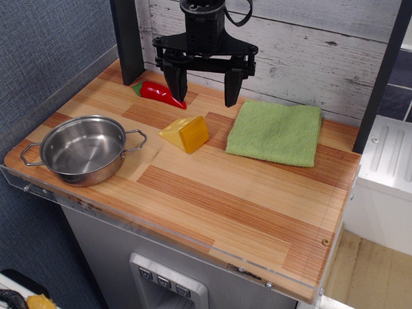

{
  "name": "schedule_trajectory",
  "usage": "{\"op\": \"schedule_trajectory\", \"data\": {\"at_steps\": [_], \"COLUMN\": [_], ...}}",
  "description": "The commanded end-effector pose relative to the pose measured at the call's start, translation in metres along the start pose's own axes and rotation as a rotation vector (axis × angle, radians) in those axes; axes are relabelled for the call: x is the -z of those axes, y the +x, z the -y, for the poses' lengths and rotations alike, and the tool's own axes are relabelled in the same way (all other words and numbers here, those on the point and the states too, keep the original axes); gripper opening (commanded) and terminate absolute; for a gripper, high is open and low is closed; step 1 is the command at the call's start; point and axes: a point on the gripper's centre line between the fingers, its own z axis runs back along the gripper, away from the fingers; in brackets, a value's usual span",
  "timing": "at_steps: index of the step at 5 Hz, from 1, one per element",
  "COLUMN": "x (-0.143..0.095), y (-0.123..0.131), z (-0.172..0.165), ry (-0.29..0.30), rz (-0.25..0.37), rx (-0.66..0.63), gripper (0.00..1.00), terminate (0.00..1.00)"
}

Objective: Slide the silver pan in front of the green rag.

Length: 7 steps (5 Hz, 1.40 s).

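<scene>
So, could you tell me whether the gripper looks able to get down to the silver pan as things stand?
Probably yes. The gripper hangs open above the back of the table, and the silver pan sits uncovered at the front left. Only the red pepper and yellow cheese wedge lie nearby, neither on the pan.

Pan (82, 149) far left; wedge (186, 132) between; rag (275, 132) right.

Wooden table (212, 206) with silver pan (82, 150), green rag (275, 132), cheese wedge (187, 133), red pepper (159, 93).

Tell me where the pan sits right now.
The pan sits empty at the table's left front corner, left of the cheese wedge and far from the rag on the right.
</scene>
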Motion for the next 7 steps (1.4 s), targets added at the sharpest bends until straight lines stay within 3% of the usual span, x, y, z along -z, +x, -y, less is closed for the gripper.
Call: {"op": "schedule_trajectory", "data": {"at_steps": [1, 2, 3, 4, 5, 7], "x": [0.000, 0.000, -0.005, -0.002, -0.002, 0.023], "y": [0.000, -0.012, -0.027, -0.039, -0.053, -0.065], "z": [0.000, -0.019, -0.038, -0.057, -0.075, -0.095], "ry": [0.000, -0.039, -0.015, 0.032, 0.018, -0.016], "rz": [0.000, -0.021, -0.020, -0.063, -0.067, -0.088], "rx": [0.000, 0.094, 0.161, 0.202, 0.255, 0.347], "gripper": [1.00, 1.00, 1.00, 1.00, 1.00, 1.00], "terminate": [0.00, 0.00, 0.00, 0.00, 0.00, 0.00]}}
